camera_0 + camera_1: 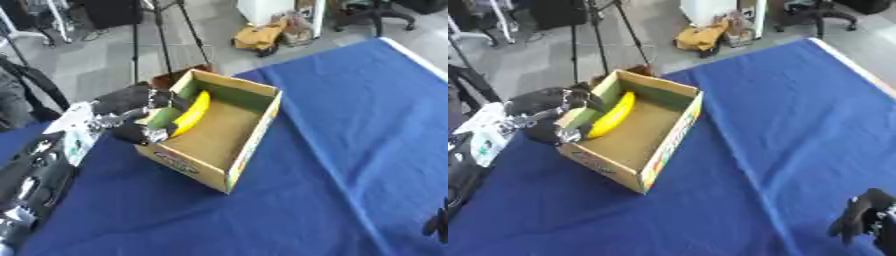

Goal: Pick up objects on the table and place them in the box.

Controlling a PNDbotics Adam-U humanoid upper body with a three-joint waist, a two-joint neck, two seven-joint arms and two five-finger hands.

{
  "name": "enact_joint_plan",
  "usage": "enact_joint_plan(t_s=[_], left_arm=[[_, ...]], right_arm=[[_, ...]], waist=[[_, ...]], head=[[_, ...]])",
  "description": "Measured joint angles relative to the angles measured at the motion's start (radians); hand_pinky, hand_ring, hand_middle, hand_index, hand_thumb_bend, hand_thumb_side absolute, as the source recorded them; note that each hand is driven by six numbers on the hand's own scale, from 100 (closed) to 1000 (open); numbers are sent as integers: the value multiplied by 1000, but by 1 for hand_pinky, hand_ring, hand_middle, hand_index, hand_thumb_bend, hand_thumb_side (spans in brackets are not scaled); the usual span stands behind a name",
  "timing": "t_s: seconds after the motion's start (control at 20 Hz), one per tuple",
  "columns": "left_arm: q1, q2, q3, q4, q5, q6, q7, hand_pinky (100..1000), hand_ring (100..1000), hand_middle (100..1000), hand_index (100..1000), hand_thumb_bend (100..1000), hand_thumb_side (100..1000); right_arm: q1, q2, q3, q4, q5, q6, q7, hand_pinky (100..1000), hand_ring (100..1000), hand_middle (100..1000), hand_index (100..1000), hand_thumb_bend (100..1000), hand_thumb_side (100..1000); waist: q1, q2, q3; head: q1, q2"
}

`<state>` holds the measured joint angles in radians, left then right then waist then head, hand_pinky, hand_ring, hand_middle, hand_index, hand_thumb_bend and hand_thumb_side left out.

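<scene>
My left hand [138, 114] reaches over the left wall of the cardboard box [248, 145], its fingers and thumb curled around the lower end of a yellow banana [193, 113]. The banana lies inside the box along that left wall, tilted, its far end pointing toward the box's back corner. The box stands open on the blue worktop [350, 130], near the worktop's left edge. My right hand [859, 220] shows at the lower right corner, well apart from the box, fingers relaxed and holding nothing.
</scene>
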<state>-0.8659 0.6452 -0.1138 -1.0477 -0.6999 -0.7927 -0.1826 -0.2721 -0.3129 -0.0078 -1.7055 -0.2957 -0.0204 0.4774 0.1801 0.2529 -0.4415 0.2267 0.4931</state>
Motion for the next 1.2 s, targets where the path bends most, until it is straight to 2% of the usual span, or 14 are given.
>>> enact_joint_plan(t_s=[0.2, 0.4, 0.6, 0.75, 1.0, 1.05, 1.1, 1.2], left_arm=[[91, 45, 0, -182, 256, 50, -41, 687, 692, 702, 816, 100, 716], [244, 96, 21, -433, 531, 144, -105, 671, 667, 680, 804, 100, 717], [394, 114, 77, -644, 728, 246, -154, 651, 639, 657, 789, 100, 693], [480, 94, 115, -737, 826, 316, -192, 637, 626, 648, 784, 100, 689], [562, 2, 157, -801, 918, 410, -262, 622, 613, 634, 776, 100, 695], [571, -16, 162, -805, 928, 426, -274, 617, 607, 627, 772, 100, 640], [578, -35, 166, -808, 936, 442, -285, 615, 606, 625, 771, 100, 699], [592, -71, 173, -809, 946, 473, -302, 611, 600, 620, 767, 100, 701]], right_arm=[[19, -1, -6, 0, -6, 0, -7, 504, 366, 320, 492, 100, 805], [39, -5, -14, 0, -11, -2, -17, 504, 368, 321, 492, 100, 800], [55, -9, -17, 0, -14, -7, -23, 505, 373, 321, 492, 100, 793], [64, -9, -20, 0, -15, -12, -27, 505, 373, 321, 492, 100, 789], [80, -9, -21, -2, -16, -20, -30, 506, 374, 322, 493, 100, 786], [83, -9, -21, -2, -17, -22, -30, 506, 375, 323, 493, 100, 756], [86, -9, -21, -2, -17, -23, -30, 506, 375, 323, 493, 100, 785], [89, -8, -21, -2, -18, -24, -30, 506, 375, 324, 493, 100, 784]], waist=[[-21, -21, 71], [-45, -29, 144], [-75, -33, 205], [-101, -37, 250], [-131, -45, 299], [-137, -49, 304], [-142, -51, 309], [-152, -51, 315]], head=[[-16, 23], [-37, 48], [-59, 69], [-73, 86], [-96, 126], [-99, 135], [-102, 143], [-106, 160]])
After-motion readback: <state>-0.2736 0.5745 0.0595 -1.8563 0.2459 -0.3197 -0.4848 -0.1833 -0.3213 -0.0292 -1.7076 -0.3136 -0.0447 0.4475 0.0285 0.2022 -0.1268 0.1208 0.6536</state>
